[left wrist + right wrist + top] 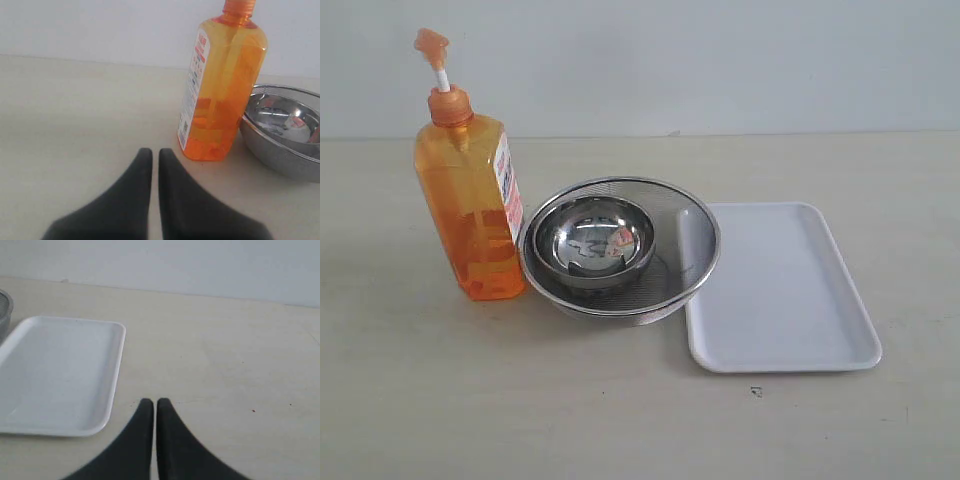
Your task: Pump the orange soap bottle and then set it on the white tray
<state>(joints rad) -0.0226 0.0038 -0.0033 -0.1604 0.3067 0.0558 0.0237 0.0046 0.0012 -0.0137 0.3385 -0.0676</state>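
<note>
- Look for the orange soap bottle standing up tall at the left of the table, right beside the mesh bowl. Cannot tell if touching.
- Look for the white tray lying flat on the other side of that bowl, with nothing on it.
- Spot a smaller shiny bowl sitting inside the mesh bowl.
- Find the left gripper low down near the bottle's bottom, fingers squeezed close together, holding nothing.
- Find the right gripper near a corner of the tray, fingers close together too, holding nothing.
- Probably not pumped yet, with the pump head sticking up high.
- Could tip over from a push that lands off to one side, being so tall and thin. Safer to hold the body first.
- Could slip out of a weak squeeze, being smooth plastic.
- Could bang into the bowls on the way to the tray if carried too low.
- Might squirt soap onto the table.
</note>
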